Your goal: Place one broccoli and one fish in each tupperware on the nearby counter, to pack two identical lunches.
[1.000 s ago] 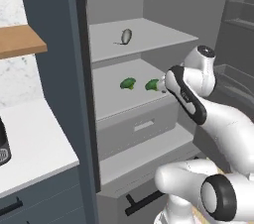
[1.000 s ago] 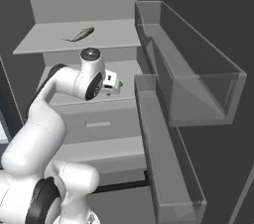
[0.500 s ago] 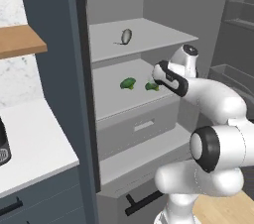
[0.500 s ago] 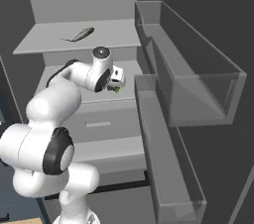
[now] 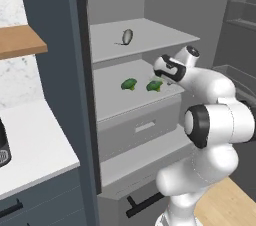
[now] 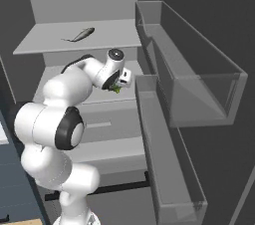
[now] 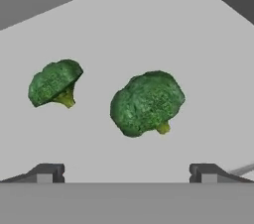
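I have the two-finger gripper [image 7: 126, 172] reaching into the open grey fridge, its dark fingertips [image 7: 47, 172] spread wide with nothing between them. In the hand view, the nearer green broccoli floret with a yellowish stem [image 7: 147, 102] lies on the pale grey middle shelf [image 7: 208, 59] just beyond the tips, at about 12 o'clock from the gap. The second, smaller green broccoli floret [image 7: 54, 82] lies at 10 o'clock, apart from the first. From the left base view, both florets sit side by side on that shelf, and the gripper hangs at 3 o'clock of the nearer one. One shelf up lies a slim grey fish [image 5: 127, 36], directly above the florets. A closed grey drawer [image 5: 140, 129] sits under the broccoli shelf. The white counter [image 5: 30, 145] lies at 9 o'clock of the fridge. The fridge door's clear bins [image 6: 199, 69] stand at 3 o'clock in the right base view.
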Controlling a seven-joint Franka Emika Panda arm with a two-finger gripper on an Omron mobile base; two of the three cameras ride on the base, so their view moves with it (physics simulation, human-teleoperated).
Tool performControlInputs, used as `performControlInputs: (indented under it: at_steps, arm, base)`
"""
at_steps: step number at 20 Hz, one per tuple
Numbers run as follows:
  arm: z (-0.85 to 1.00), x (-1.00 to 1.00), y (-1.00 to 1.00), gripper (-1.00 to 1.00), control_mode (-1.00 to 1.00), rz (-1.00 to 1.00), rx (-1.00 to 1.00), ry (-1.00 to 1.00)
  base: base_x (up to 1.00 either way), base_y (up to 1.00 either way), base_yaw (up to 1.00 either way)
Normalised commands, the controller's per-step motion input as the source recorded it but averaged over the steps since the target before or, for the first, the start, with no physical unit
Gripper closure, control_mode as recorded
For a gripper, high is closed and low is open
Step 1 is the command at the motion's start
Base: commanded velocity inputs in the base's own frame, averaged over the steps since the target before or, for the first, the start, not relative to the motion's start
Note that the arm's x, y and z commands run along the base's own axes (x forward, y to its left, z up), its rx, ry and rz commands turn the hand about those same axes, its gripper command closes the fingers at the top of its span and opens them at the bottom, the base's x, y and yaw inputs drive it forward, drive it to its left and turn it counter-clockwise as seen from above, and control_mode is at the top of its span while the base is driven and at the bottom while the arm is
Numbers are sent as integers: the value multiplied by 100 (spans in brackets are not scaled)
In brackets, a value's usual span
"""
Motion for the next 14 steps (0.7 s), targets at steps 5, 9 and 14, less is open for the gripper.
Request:
performControlInputs:
  at_steps: [5,9,14]
  arm:
    - [-25,50,0,-100,-100,0,4,11]
    - [-25,41,0,-100,-100,0,3,10]
    - [-10,25,0,-100,-100,0,2,2]
  base:
    - [0,0,0]
    - [0,0,0]
    - [0,0,0]
